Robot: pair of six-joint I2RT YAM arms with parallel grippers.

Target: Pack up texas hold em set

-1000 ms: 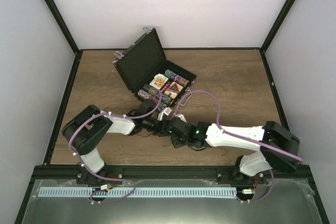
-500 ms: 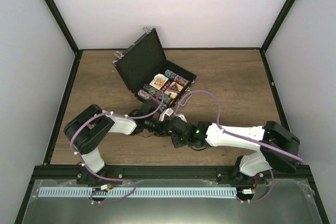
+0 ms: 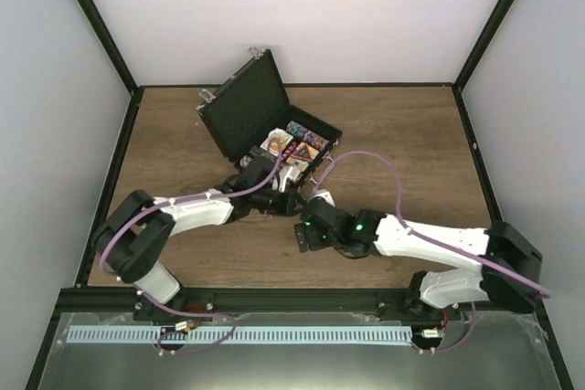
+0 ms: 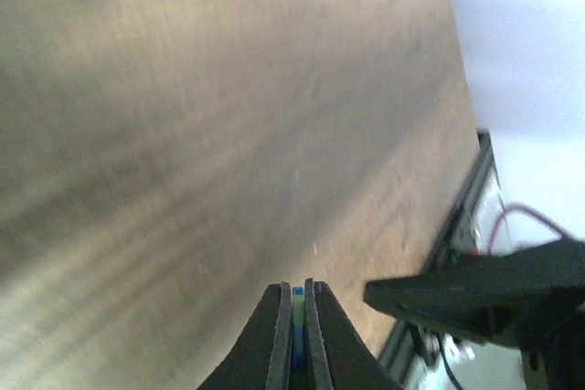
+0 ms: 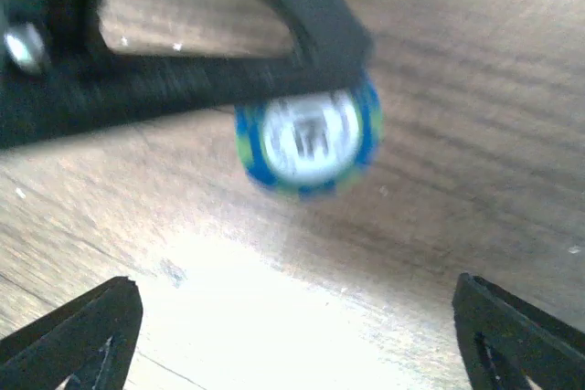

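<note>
Raised lid of the briefcase [image 3: 242, 114] blocks approach from behind.

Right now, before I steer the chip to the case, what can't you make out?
- The chip: face print blurred in the right wrist view; only an edge sliver shows between the left claw fingers in the left wrist view.
- The case: near slots covered by the left arm in the top view; contents too small to count.
- Left wrist view: case out of frame, table blurred.

briefcase [image 3: 245, 114] back-centre on table [image 3: 411, 148] | chip [image 5: 308, 139] in left pincer [image 4: 293, 287], before briefcase | right pincer [image 5: 294, 282] just nearer
</note>
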